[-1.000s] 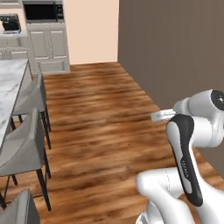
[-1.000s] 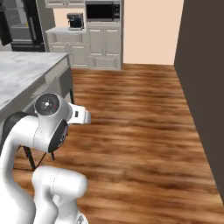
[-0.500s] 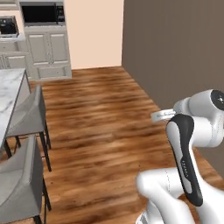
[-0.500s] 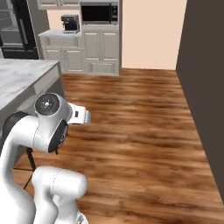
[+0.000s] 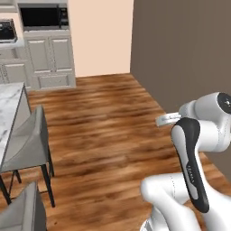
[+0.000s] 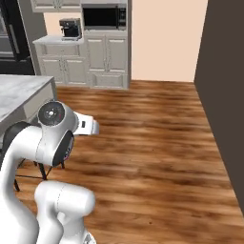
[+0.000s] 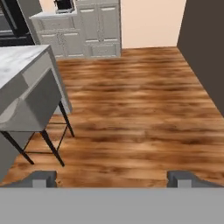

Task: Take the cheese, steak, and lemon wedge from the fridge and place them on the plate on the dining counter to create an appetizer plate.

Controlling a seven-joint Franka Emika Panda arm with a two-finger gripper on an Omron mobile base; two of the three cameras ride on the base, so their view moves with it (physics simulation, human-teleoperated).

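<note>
My gripper (image 7: 112, 177) is standing wide open and is holding nothing. In the hand view its two dark finger tips (image 7: 40, 178) are poking up at the bottom, far apart, with only the wooden floor (image 7: 135, 113) showing between them.

The dining counter (image 7: 17, 59) is sitting off to the left of my gripper, well apart from it. I am seeing just its white marble end with grey veins. A grey chair (image 7: 33, 109) on thin black legs is standing right beside it. I am not touching either one.

The fridge (image 6: 12, 33) is showing as a black frame at the far left of the right base view, a long way from my gripper. I cannot tell what is inside it from here.

Far across the floor, grey cabinets (image 6: 90, 59) are lining the wall. A black microwave (image 6: 104, 16) is sitting above them, and a black coffee machine (image 6: 70, 28) is standing on the wall counter next to it. The cabinet doors are all looking closed.

My white arm (image 5: 194, 158) is folding up close to my base. The elbow is bending high, and the hand is pointing forward and a little down over the floor. A dark wall (image 5: 180, 58) is running along my right side.

In the left base view, two grey chairs (image 5: 27, 144) are sitting by the marble top (image 5: 9, 108).
</note>
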